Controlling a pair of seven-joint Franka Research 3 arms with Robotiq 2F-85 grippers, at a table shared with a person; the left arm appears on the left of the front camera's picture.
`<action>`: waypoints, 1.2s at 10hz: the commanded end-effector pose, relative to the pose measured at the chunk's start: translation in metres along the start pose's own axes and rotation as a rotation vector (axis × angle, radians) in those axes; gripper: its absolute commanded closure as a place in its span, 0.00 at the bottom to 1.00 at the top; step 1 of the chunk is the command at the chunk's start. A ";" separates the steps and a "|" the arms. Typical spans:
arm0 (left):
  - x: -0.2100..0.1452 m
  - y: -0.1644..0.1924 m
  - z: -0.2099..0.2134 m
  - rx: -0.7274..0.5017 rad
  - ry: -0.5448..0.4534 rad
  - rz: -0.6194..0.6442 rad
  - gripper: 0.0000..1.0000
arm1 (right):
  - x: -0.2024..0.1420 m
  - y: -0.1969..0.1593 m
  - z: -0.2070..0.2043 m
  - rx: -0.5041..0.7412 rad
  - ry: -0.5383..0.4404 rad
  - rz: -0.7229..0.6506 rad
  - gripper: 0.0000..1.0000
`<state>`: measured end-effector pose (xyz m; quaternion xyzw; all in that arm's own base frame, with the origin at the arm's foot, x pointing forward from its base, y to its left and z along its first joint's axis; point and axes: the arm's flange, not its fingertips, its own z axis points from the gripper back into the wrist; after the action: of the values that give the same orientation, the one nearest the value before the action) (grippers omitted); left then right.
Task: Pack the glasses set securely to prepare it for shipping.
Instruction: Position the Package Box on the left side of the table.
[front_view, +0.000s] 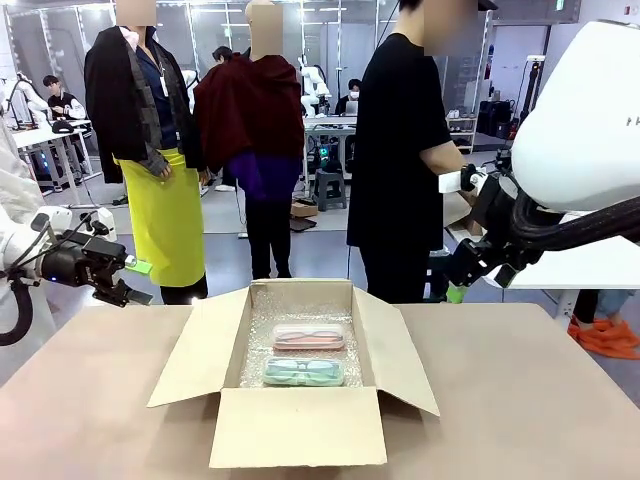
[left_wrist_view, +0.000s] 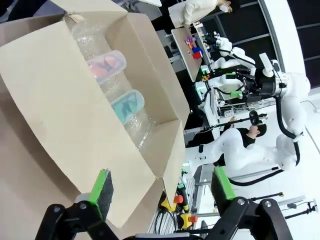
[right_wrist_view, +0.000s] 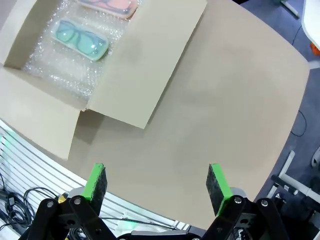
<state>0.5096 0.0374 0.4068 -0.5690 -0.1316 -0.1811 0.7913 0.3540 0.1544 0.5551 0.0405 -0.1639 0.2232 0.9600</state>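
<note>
Busy lab behind, brown table (front_view: 540, 400) in front. The glasses set is already in: pink case (front_view: 309, 337) toward the far side and mint green case (front_view: 303, 371) just beside it on the near side, both flat on the bubble wrap (front_view: 300, 305) lining the cardboard box (front_view: 300, 428). All four box flaps stand open, no padding over the cases, and no tape is seen. The left gripper (left_wrist_view: 162, 186) hangs off the box's left side, jaws apart, nothing held. The right gripper (right_wrist_view: 157, 181) hovers high over the table off the box's right, also spread wide and empty. A person in black (front_view: 400, 150) stands at the far edge. Judged roughly halfway: placing looks done; covering the cases, folding the flaps and sealing are left
</note>
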 end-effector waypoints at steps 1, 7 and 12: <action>-0.009 -0.005 0.002 0.005 -0.014 0.015 0.00 | 0.003 0.001 -0.006 0.000 -0.004 0.028 0.00; 0.028 0.068 0.022 -0.107 -0.104 0.014 0.00 | 0.003 0.001 -0.006 0.000 -0.004 0.028 0.00; 0.046 0.164 0.006 -0.210 -0.254 0.153 0.00 | 0.003 0.001 -0.006 0.000 -0.004 0.028 0.00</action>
<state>0.6045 0.0843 0.2889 -0.6676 -0.1635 -0.0776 0.7222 0.3564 0.1576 0.5509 0.0404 -0.1607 0.2288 0.9593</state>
